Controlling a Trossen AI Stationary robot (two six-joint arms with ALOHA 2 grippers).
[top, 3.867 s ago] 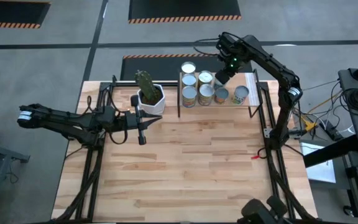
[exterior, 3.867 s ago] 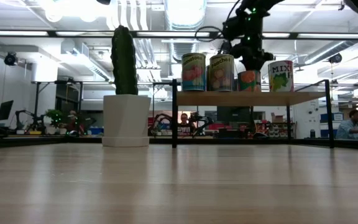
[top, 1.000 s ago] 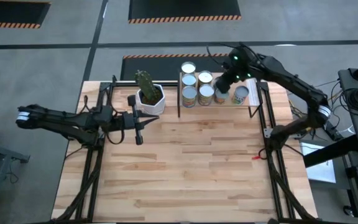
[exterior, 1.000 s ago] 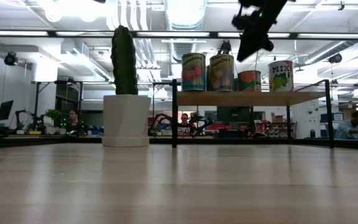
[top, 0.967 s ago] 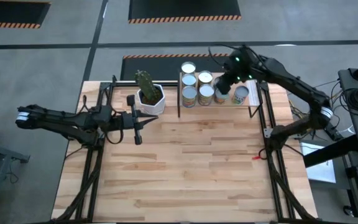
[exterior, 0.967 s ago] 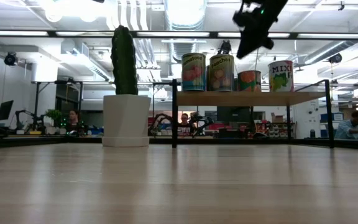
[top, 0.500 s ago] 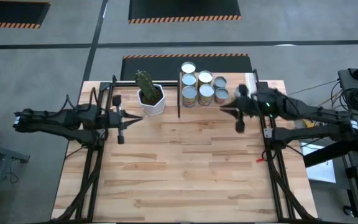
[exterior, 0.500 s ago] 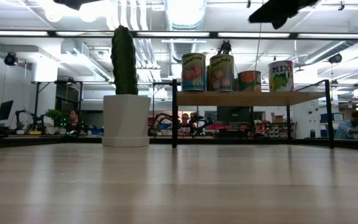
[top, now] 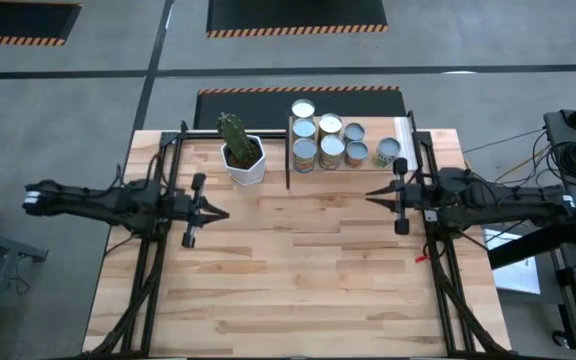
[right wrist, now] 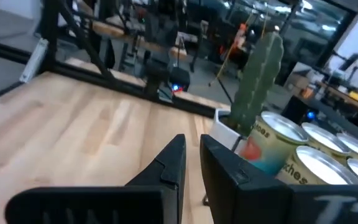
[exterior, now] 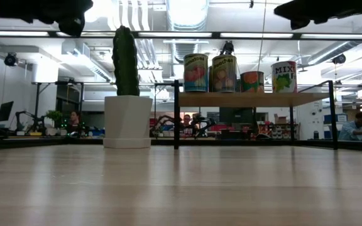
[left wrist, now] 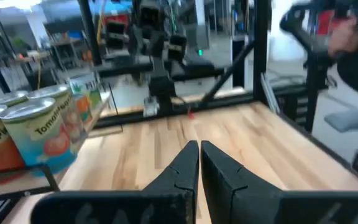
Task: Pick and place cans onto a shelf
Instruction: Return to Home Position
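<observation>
Left gripper (top: 224,212) hangs above the table (top: 298,280), fingers pressed together, empty. Right gripper (top: 370,197) faces it tip to tip, likewise closed on nothing. Just beyond the right gripper's tips, the cans (top: 329,140) stand clustered on the shelf (top: 408,136).

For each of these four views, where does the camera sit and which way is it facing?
High view: above the table, looking straight down; both arms show, left gripper and right gripper.
Low view: at tabletop height, facing the shelf and room; arm undersides along the top.
Left wrist view: on the left arm, looking across at the right arm; left gripper in front.
Right wrist view: on the right arm, facing the cactus; right gripper in front.
All four show the cans.
</observation>
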